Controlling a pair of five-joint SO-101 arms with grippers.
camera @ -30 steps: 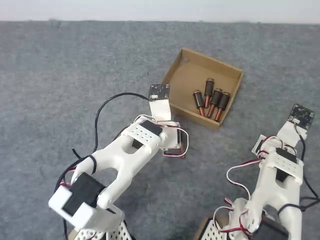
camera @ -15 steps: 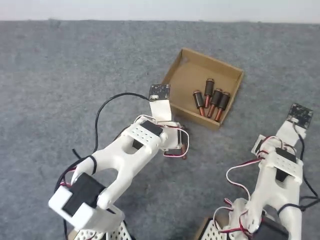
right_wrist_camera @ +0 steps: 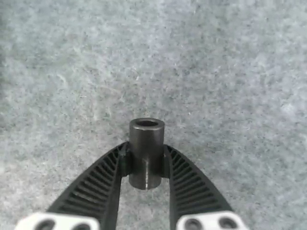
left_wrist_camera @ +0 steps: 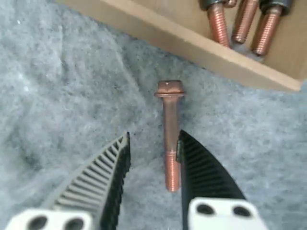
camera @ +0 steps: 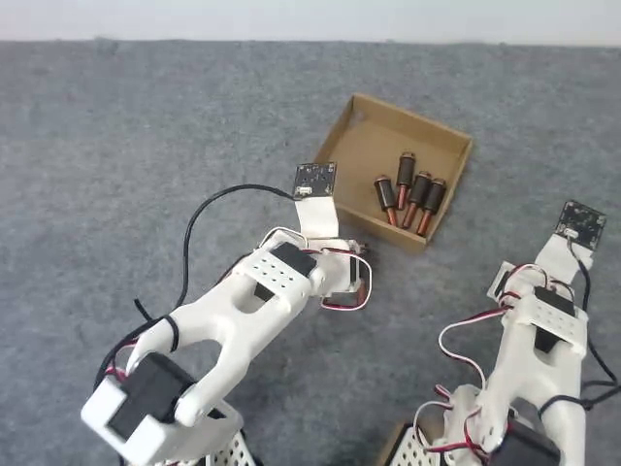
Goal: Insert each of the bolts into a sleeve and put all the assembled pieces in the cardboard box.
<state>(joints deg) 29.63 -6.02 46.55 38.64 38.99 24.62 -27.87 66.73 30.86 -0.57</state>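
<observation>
A bare copper bolt (left_wrist_camera: 170, 136) lies on the grey carpet just in front of the cardboard box (camera: 380, 230), head toward the box wall (left_wrist_camera: 192, 43). My left gripper (left_wrist_camera: 153, 139) is open around its shank, and one finger (left_wrist_camera: 199, 163) touches the thread. The left arm (camera: 281, 277) stands over that spot by the box's near left side. My right gripper (right_wrist_camera: 146, 153) is shut on a dark sleeve (right_wrist_camera: 147, 143), whose bore faces away from the wrist; the right arm (camera: 543, 320) stands at the lower right. Several assembled pieces (camera: 409, 199) lie inside the box, their copper ends (left_wrist_camera: 240, 24) pointing to the near wall.
Grey carpet (camera: 116, 146) covers the whole table. A black cable (camera: 209, 209) loops to the left of the left arm. Open carpet lies between the two arms and to the right of the box.
The left arm has shifted a little to the right and nearer the box's front wall. The right arm has kept still with the sleeve.
</observation>
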